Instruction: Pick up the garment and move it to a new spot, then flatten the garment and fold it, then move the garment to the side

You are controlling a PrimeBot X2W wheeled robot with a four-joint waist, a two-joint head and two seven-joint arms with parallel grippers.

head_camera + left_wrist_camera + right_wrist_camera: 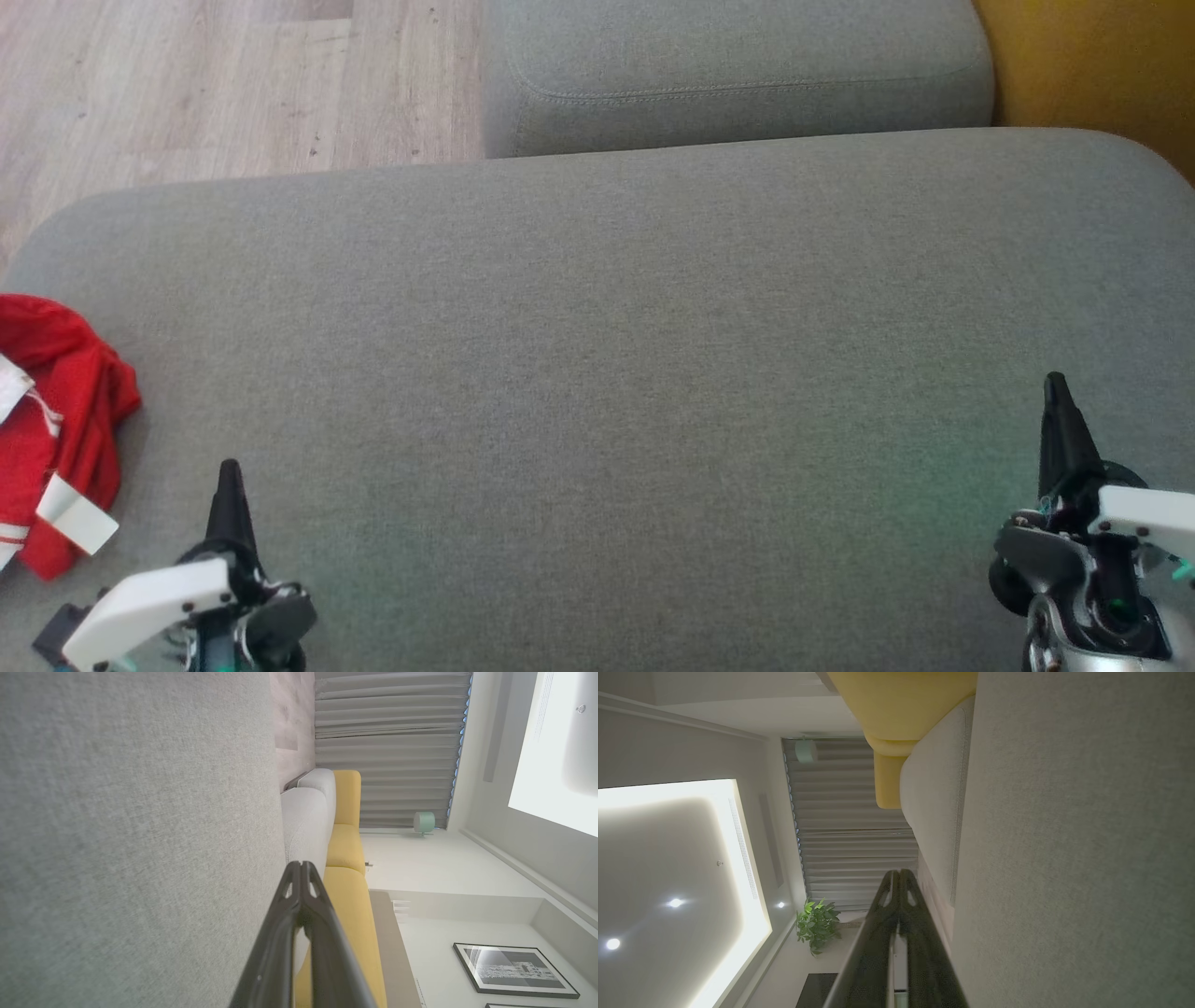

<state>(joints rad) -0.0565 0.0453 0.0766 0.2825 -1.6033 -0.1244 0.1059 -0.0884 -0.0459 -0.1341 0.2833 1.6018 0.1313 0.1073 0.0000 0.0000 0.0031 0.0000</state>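
Both closed, empty: left tool (229, 469); right tool (1055, 383)

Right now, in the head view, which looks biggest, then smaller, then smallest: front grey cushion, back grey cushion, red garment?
1. front grey cushion
2. back grey cushion
3. red garment
The last two run off the picture's edge, so their full size is unsure.

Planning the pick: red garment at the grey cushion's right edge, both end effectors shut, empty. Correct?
No: head view shows the red garment at the left edge of the grey cushion; left end effector and right end effector are shut, empty.
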